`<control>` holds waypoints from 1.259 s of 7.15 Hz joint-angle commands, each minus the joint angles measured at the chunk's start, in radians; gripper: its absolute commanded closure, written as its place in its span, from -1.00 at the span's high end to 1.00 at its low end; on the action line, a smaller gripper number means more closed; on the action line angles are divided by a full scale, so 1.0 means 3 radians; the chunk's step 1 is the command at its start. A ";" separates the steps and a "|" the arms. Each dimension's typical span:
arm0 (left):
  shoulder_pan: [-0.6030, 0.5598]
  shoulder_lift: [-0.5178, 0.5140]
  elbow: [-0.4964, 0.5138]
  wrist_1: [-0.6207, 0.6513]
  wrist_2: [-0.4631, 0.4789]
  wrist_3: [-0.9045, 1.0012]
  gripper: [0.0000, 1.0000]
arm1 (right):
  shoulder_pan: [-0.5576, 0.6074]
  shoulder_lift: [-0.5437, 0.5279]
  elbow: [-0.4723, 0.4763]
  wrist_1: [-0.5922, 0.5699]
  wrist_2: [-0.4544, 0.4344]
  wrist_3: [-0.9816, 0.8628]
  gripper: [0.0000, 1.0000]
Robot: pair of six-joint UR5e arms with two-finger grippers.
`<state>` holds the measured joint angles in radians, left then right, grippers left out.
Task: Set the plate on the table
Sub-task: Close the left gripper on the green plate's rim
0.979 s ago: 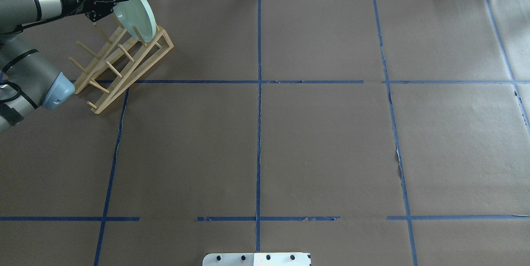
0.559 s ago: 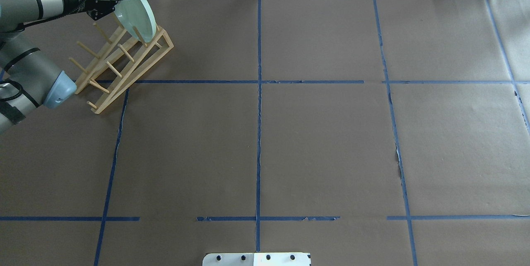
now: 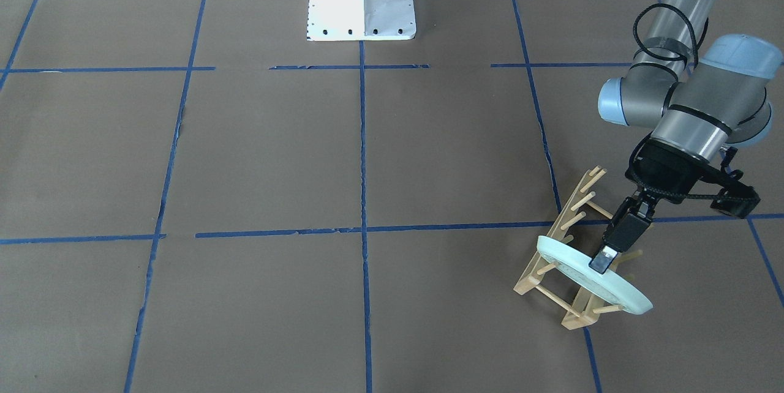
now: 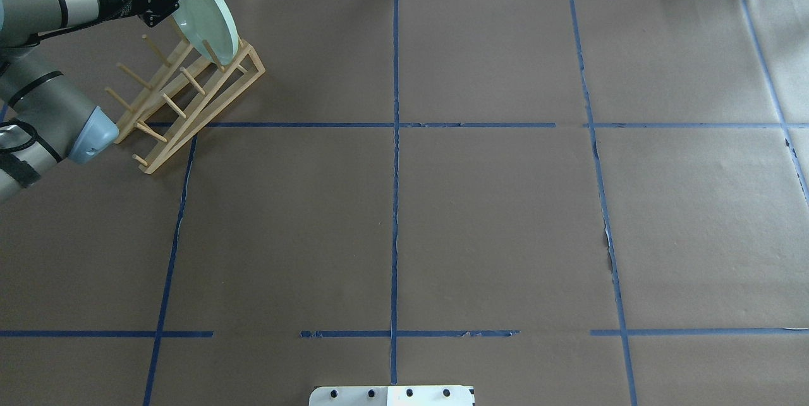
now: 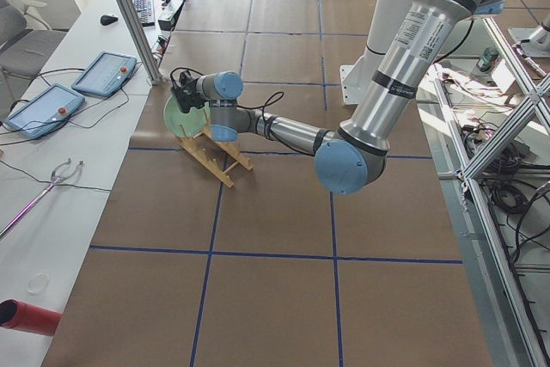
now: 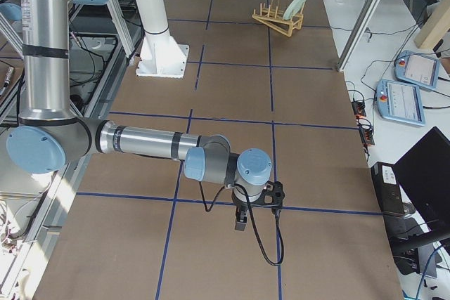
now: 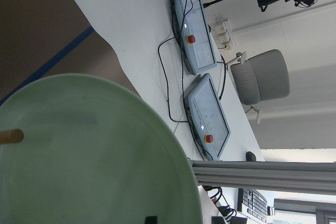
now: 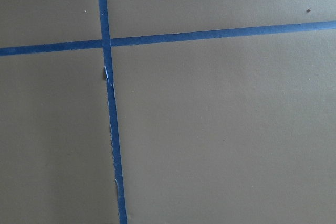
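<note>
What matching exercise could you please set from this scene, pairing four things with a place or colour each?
1. plate
2. wooden rack
3. left gripper
4. right gripper

A. at the plate's upper rim
B. low over the table, far from the rack
C. pale green, on edge between pegs
D. light wood

Pairs: 1-C, 2-D, 3-A, 4-B

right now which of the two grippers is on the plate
The left gripper: its fingers are closing on the upper rim of the plate, which stands in the wooden rack. The right gripper hangs over the table, far from both.
</note>
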<state>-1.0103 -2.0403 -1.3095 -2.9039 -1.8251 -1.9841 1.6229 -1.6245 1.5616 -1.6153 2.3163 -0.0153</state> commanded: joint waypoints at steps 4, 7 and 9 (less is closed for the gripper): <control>-0.0017 -0.0005 -0.0012 -0.0025 -0.0006 0.0069 -0.85 | 0.0000 0.0000 0.0000 0.0000 0.0000 0.0000 1.00; -0.0022 -0.0005 -0.0032 -0.0056 -0.0006 0.0063 -0.97 | 0.0000 0.0000 0.0000 0.0000 0.0000 0.0000 1.00; -0.0033 0.0000 -0.0038 -0.0122 -0.0006 0.0053 -1.00 | 0.0000 0.0000 0.0000 0.0000 0.0000 0.0000 1.00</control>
<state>-1.0185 -2.0409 -1.3193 -2.9285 -1.8269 -1.9657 1.6229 -1.6245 1.5616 -1.6153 2.3163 -0.0154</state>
